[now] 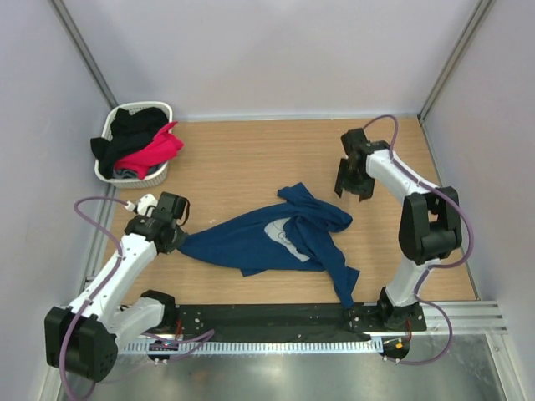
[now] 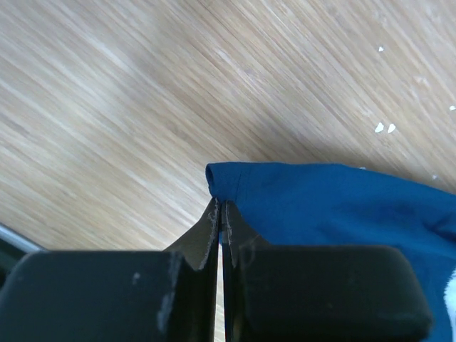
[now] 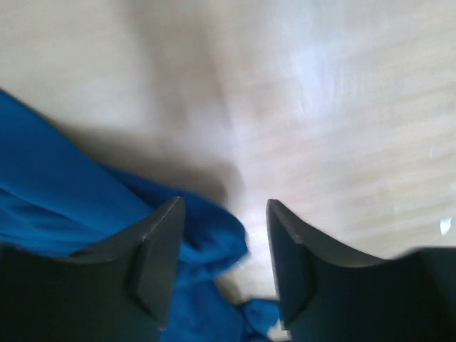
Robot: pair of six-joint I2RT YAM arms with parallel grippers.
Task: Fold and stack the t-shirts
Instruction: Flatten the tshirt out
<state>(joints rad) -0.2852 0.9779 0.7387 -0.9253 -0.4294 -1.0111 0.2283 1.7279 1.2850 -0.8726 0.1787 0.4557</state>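
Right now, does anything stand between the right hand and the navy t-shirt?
Nothing visible does. The right hand hangs open right by the far edge of the navy t-shirt, with no object between them. The left hand grips the shirt's opposite end.

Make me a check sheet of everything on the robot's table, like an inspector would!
Surface: wooden table, with a few tiny white specks near the left arm.
Job's things: navy t-shirt lies crumpled and unfolded mid-table, its pale print partly covered. The pink t-shirt and black t-shirt are heaped in the basket.
Clutter: white basket at the far left corner.
Grippers: left pincer is shut on the navy t-shirt's edge. The right pincer is open and holds nothing.
Cables: purple cables loop along both arms, clear of the cloth.
Surroundings: plain pale walls with metal corner posts.
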